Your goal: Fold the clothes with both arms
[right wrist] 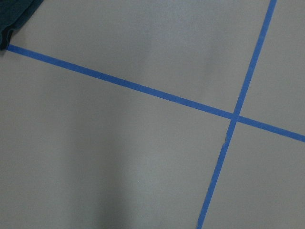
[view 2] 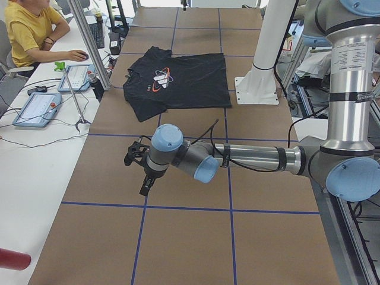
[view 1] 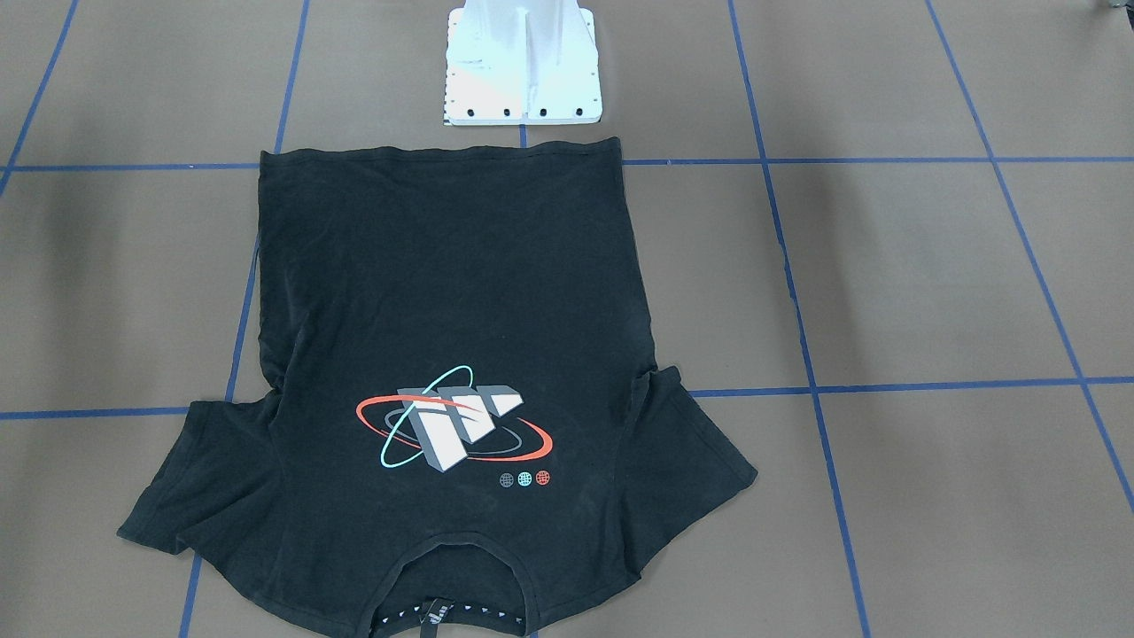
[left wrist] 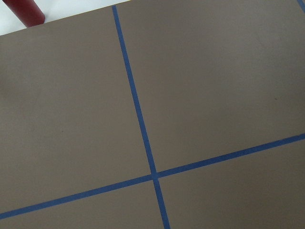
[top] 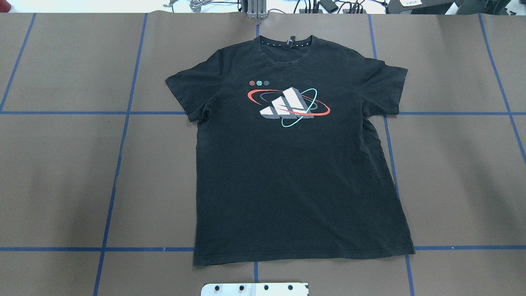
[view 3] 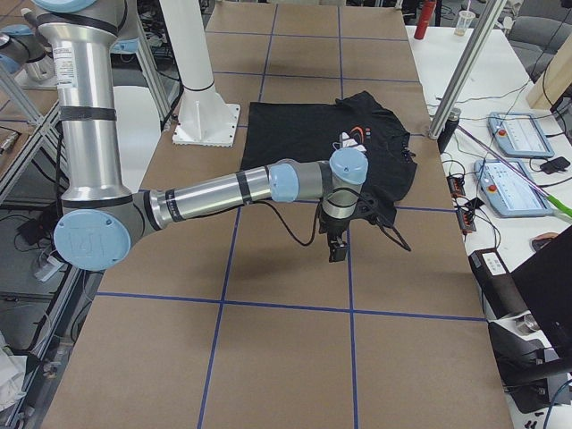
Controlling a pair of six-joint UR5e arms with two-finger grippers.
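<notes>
The black T-shirt point(top: 296, 172) lies flat and spread out on the brown table, logo point(top: 289, 105) side up, collar away from the robot's base. It also shows in the front-facing view point(view 1: 443, 283) and both side views point(view 2: 190, 80) point(view 3: 295, 134). My left gripper point(view 2: 141, 173) hangs over bare table to the left of the shirt, well apart from it. My right gripper point(view 3: 338, 243) hangs just off the shirt's sleeve; a corner of the cloth point(right wrist: 14, 14) shows in its wrist view. Both grippers show only in the side views; the left one is open, but I cannot tell whether the right one is open or shut.
The white bolted base point(view 1: 523, 62) stands by the shirt's hem. Blue tape lines point(top: 123, 135) grid the table. A person point(view 2: 27, 29) and control tablets point(view 2: 35, 107) sit at the far side. A red cylinder point(left wrist: 26, 10) stands near the table's left end.
</notes>
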